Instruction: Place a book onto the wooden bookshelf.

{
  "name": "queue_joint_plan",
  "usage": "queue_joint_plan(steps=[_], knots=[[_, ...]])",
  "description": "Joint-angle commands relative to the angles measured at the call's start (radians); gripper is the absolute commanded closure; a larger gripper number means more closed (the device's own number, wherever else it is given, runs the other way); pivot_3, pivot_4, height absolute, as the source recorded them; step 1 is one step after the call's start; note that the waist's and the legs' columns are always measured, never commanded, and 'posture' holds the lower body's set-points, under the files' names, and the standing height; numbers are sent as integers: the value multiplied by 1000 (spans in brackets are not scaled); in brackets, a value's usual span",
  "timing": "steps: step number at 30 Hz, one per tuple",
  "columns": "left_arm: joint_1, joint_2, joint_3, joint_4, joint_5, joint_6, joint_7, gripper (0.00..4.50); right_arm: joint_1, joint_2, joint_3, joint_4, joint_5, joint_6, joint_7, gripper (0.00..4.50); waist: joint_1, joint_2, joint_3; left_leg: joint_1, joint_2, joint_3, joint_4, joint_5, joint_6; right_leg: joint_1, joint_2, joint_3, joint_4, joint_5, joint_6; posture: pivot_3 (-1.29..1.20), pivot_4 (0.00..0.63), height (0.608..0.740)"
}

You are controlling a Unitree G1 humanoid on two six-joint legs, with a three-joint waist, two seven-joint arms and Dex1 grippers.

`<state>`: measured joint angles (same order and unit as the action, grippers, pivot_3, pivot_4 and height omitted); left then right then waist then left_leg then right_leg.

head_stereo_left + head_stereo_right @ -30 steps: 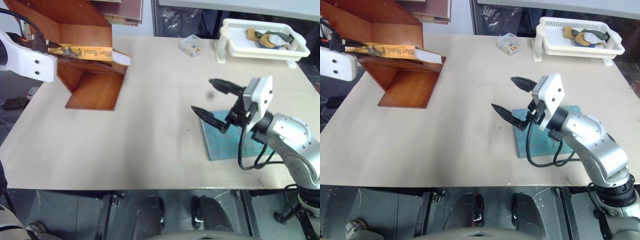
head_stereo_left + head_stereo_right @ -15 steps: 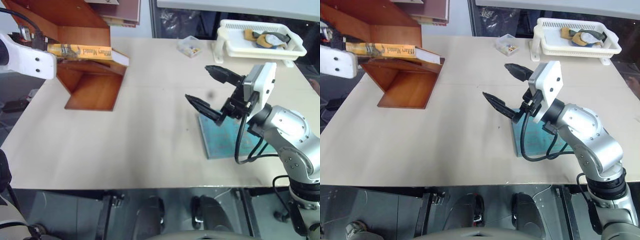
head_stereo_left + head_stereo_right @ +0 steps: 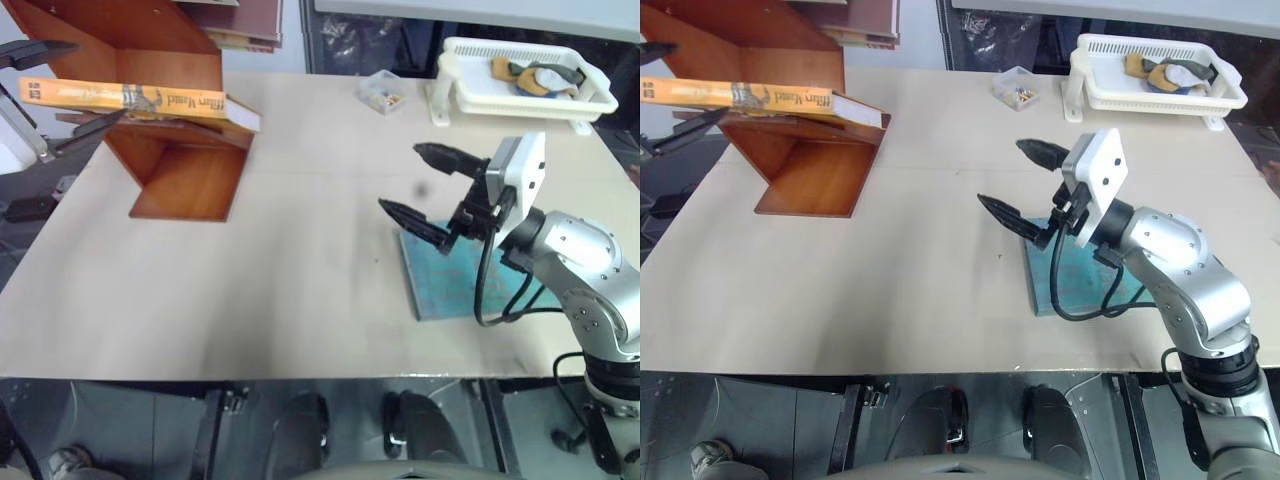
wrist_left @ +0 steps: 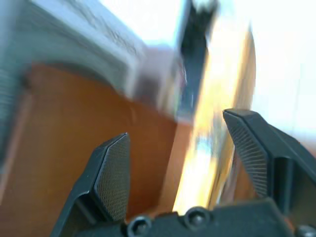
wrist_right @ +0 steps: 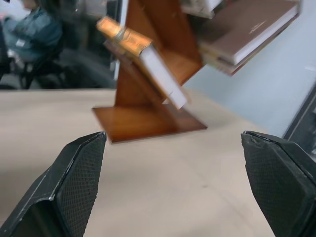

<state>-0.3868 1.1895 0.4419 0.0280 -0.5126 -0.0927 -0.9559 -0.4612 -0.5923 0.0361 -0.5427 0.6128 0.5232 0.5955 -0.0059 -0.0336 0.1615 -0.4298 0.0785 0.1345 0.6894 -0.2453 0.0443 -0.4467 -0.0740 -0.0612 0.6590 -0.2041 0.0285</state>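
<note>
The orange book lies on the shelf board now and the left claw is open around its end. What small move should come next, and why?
Probably draw the left claw straight back off the book. Its fingers stand apart, and the book rests on the wooden bookshelf.

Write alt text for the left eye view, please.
An orange-yellow book lies on a slanted board of the wooden bookshelf, the open left hand at its spine end. The right hand hovers open above a teal book.
</note>
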Motion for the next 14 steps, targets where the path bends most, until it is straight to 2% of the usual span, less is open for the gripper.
queue_joint_plan(steps=[1,4,5,7,8,14], knots=[[157,-91,48,-401,-267,377,218,1020,2,-14,22,-10,-14,23,33,0,-5,1,0,0,0,-1,0,0,0,0,0,0,0,-2,3,0,150,740],[284,-227,-49,-588,-355,534,402,1020,9,3,62,1,-36,52,25,0,-7,2,-1,4,-2,0,-1,0,1,2,1,2,1,-2,3,0,150,740],[333,-288,-74,-597,-342,551,437,756,31,15,92,6,-60,59,9,0,-9,2,-1,5,-2,1,-1,-1,2,2,2,3,3,-2,3,0,150,740],[425,-341,-86,-589,-252,544,452,207,86,26,133,-2,-85,83,-10,0,-11,1,-1,7,-2,2,-2,-1,1,2,3,4,4,-2,1,0,150,740],[459,-353,-73,-572,-246,561,451,31,114,26,145,-7,-110,83,-22,0,-10,1,-1,8,-1,2,-3,-1,1,2,4,4,3,-2,0,0,150,740],[605,-362,30,-547,-177,526,356,31,269,-42,99,-95,-128,116,-16,0,-2,2,-1,7,-2,2,-4,0,0,1,3,3,3,-5,-6,0,150,740]])
